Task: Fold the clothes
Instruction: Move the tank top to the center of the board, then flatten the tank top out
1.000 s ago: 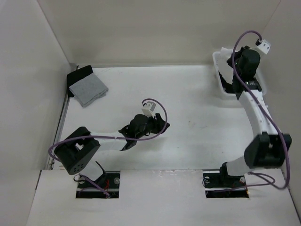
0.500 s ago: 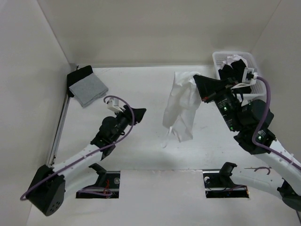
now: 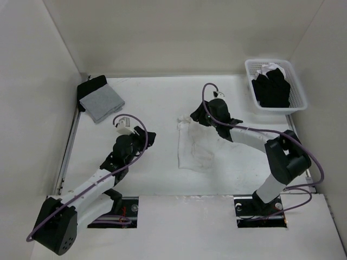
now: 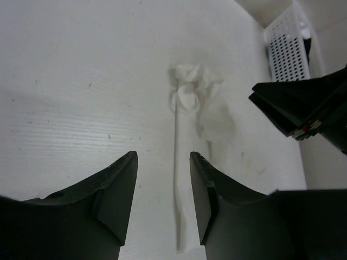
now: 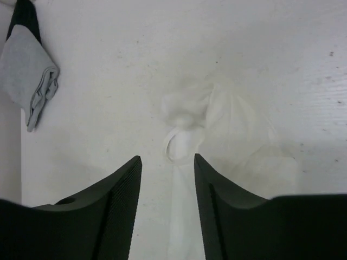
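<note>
So the right tool (image 3: 198, 116) just let go. A moment back the white T-shirt (image 3: 195, 149) was dangling off it in mid-air, now it's lying crumpled mid-worktop (image 3: 152, 103), with those jaws spread and empty over its far edge. The left tool (image 3: 145, 135) is partly open too, holding nothing. I reckon flattening comes next. The fabric's thin and floppy, knotted up at one end with a long ridge.

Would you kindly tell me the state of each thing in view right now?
white T-shirt, crumpled on the table, not folded.
left end effector, open, empty.
right end effector, open over the white T-shirt.
basket, holding black garments.
grey cloth, folded, far left corner.
</note>
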You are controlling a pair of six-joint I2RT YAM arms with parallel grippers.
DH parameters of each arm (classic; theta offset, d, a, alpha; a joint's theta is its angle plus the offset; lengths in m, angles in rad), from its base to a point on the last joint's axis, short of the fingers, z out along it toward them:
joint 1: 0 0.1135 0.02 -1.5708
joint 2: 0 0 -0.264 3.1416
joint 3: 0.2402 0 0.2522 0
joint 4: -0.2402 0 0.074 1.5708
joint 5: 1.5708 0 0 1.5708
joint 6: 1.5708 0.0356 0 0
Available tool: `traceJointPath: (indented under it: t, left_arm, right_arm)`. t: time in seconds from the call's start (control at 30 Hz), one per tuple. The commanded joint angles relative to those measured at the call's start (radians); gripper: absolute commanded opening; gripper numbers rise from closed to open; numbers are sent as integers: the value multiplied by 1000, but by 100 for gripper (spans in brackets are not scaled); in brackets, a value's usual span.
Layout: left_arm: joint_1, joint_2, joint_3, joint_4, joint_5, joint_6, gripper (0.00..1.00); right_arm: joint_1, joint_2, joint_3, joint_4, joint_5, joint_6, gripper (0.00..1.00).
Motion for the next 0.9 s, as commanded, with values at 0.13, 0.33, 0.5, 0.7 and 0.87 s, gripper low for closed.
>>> traceJointPath:
  t: [0.13,0.33,0.5,0.7,0.87]
  left_arm:
    - [-354,217,133,-7,-101,164,30]
    - [-587,490,285,-2,-197,243,30]
    - [-587,593,302,16,-204,224,37]
    - [-583,682,332,12,-213,237,30]
    - [-526,729,346,-5,-242,218,10]
  right_arm:
    - [-6,-251,-150,20,159,-33,15]
    - [4,-357,-400,-26,190,4,17]
    - [75,-375,-455,-112,185,3,44]
    - [107,-334,-484,-113,207,67,43]
    - [106,-311,-472,-129,170,79,28]
